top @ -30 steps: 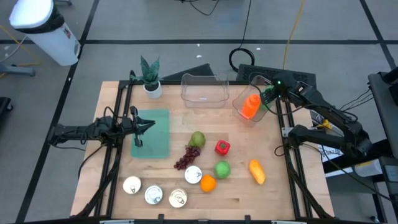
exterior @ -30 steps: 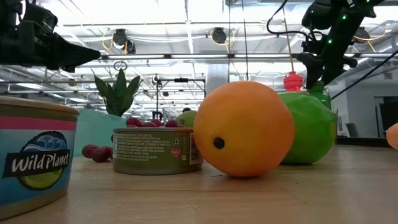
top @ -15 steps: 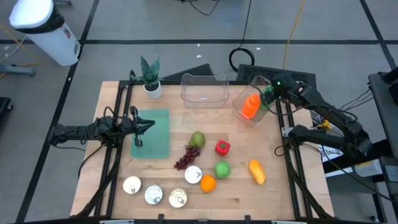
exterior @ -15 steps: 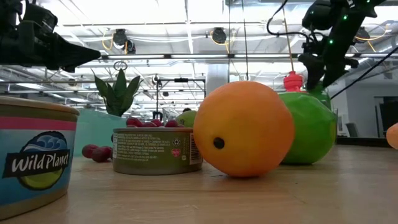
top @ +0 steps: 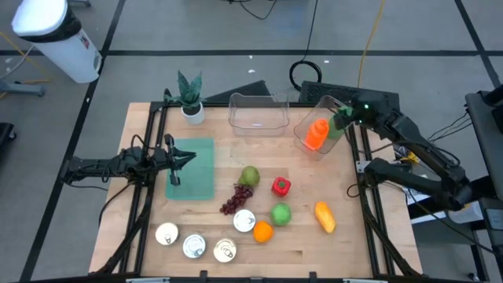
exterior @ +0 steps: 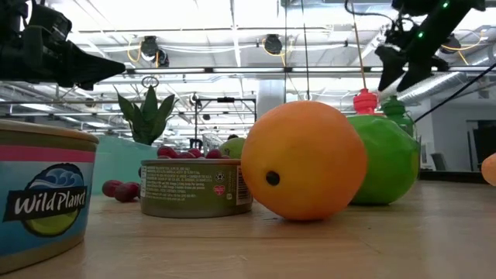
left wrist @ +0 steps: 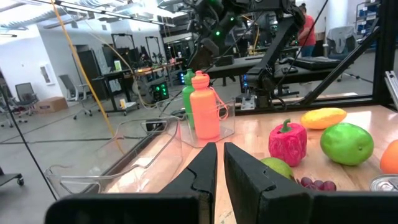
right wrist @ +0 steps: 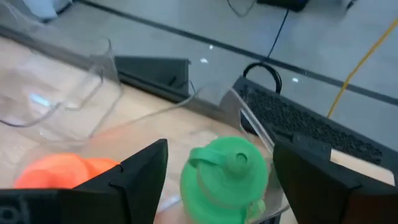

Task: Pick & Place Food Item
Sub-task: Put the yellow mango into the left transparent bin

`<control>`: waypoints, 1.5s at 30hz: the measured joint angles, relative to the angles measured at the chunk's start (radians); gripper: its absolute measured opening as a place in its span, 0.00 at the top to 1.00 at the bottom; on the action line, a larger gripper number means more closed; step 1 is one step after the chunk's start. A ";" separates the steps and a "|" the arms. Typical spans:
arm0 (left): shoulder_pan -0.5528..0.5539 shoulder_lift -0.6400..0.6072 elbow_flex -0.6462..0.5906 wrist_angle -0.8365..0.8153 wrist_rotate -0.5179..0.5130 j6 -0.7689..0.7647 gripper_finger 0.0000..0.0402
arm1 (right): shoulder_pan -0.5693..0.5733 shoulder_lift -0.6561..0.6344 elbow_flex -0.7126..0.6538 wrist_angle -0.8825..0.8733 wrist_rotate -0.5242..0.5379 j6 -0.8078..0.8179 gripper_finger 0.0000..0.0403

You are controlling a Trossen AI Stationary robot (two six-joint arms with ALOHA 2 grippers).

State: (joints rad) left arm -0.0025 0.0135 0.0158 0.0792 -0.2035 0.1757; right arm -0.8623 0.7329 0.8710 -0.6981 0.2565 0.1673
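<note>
Food lies on the wooden table: a pear (top: 250,175), grapes (top: 233,200), a red pepper (top: 280,186), a green apple (top: 280,213), an orange (top: 262,231) and a yellow fruit (top: 324,217). My right gripper (right wrist: 219,149) is open above a green bottle (right wrist: 227,174), one finger on either side of its cap, apart from it. The green bottle stands beside an orange bottle (top: 317,134) in a clear bin (top: 302,135) at the far right. My left gripper (left wrist: 217,162) is shut and empty, held above a teal mat (top: 196,177) at the left.
A second clear bin (top: 257,112) stands at the far edge, with a potted plant (top: 190,98) to its left. Several tin cans (top: 193,246) stand near the front edge, one more (top: 244,220) beside the orange. Black frame rails (top: 368,220) run along both table sides.
My right gripper has risen from the green bottle's top. The green bottle stays standing in the bin.
</note>
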 joint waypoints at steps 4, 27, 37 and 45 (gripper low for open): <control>0.000 0.000 0.000 0.000 0.000 0.000 0.90 | 0.023 -0.060 0.026 -0.001 -0.085 -0.001 0.32; 0.000 0.000 0.000 0.000 0.000 0.000 0.90 | 0.385 -0.291 -0.008 0.625 -1.021 0.210 0.32; 0.000 0.000 0.000 0.000 0.000 0.000 0.90 | 0.662 -0.185 -0.310 1.407 -1.016 0.286 0.32; 0.000 0.000 0.000 0.000 0.000 0.000 0.90 | 0.974 0.021 -0.320 1.496 -0.862 0.014 0.32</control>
State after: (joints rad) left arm -0.0028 0.0139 0.0158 0.0794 -0.2039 0.1757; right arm 0.1115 0.7540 0.5506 0.7980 -0.6051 0.1809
